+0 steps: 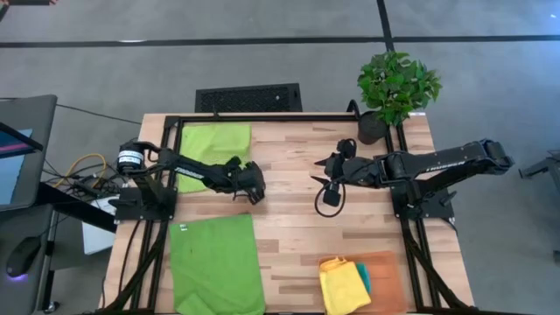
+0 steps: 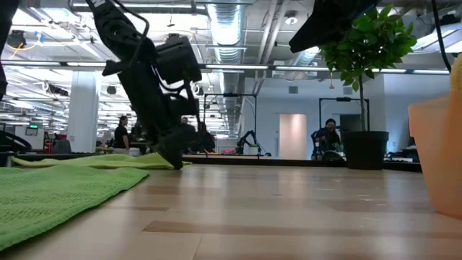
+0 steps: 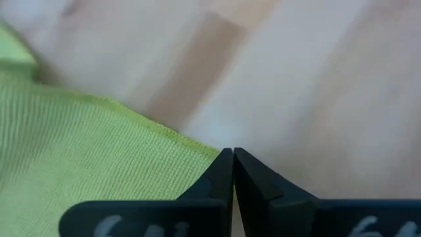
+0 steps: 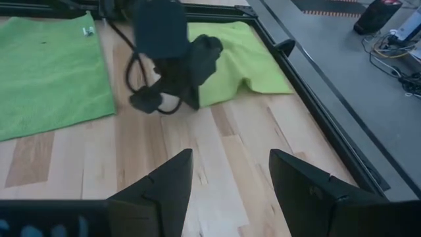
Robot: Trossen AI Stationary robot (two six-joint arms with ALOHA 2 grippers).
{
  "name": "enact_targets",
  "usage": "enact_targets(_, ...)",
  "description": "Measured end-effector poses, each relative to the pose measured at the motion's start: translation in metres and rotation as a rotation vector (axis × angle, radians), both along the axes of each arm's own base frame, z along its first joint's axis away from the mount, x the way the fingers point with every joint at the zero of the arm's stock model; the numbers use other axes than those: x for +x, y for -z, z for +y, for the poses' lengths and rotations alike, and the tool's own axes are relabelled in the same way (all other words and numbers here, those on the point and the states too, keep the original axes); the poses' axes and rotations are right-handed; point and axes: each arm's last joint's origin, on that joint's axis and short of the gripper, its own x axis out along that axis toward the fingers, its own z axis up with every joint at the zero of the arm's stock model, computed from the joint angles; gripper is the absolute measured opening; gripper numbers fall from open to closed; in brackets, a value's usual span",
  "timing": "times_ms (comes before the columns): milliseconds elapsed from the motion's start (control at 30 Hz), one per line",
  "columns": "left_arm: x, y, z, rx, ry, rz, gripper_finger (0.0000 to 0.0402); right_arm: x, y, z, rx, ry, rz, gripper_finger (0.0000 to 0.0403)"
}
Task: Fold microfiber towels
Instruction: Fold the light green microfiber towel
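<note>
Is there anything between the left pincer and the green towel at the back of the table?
Nothing visible. The left pincer is shut right at the corner of the back lime green towel, pinching it. The right pincer hangs open over mid-table, apart from it.

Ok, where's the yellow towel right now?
In the high view the yellow towel lies at the table's front right, on the orange mat, covering most of the teal towel.

One lime green towel (image 1: 216, 262) lay flat near left; another (image 1: 213, 146) lay rumpled far left. A yellow towel (image 1: 342, 285) lay folded over a teal towel (image 1: 362, 276) near right.
</note>
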Motion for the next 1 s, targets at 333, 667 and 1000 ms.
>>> enact_targets(333, 0.027, -0.024, -0.041, -0.016, 0.181, -0.109, 0.0000, 0.000, 0.000, 0.000, 0.000, 0.000, 0.001, 0.0226)
enact_targets(667, 0.036, -0.038, -0.070, 0.014, 0.288, -0.144, 0.0000, -0.001, 0.002, 0.000, -0.003, -0.002, 0.019, 0.0226)
enact_targets(1000, 0.035, -0.042, -0.086, 0.045, 0.381, -0.119, 0.0000, 0.001, 0.004, 0.004, -0.037, -0.130, 0.055, 0.0226)
